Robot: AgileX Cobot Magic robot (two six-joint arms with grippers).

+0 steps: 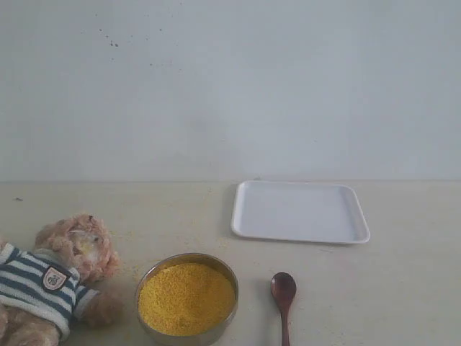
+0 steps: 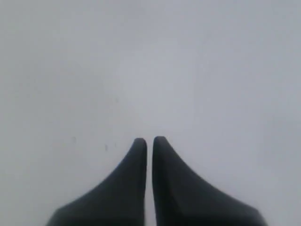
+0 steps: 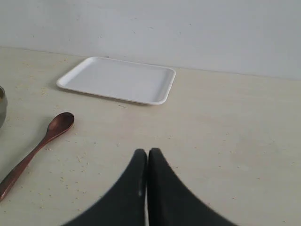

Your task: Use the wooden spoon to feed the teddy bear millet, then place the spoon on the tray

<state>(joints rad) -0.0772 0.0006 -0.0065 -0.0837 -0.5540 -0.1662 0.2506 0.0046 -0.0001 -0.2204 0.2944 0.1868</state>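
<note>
The teddy bear (image 1: pixel 54 277) lies on its back at the front left in its striped shirt. Beside it a round steel bowl (image 1: pixel 187 295) is filled with yellow millet (image 1: pixel 186 298). The dark wooden spoon (image 1: pixel 283 295) (image 3: pixel 40 143) lies flat on the table to the right of the bowl, its oval bowl pointing away. The white tray (image 1: pixel 300 211) (image 3: pixel 120 79) sits bare behind it. Neither arm shows in the exterior view. My left gripper (image 2: pixel 149 140) is shut, empty, facing a plain grey-white surface. My right gripper (image 3: pixel 147 151) is shut, empty, over bare table to the right of the spoon.
Loose millet grains speckle the beige table (image 1: pixel 403 288) around the bowl and spoon. A pale wall (image 1: pixel 230 86) closes the back. The bowl's rim (image 3: pixel 2 106) just enters the right wrist view.
</note>
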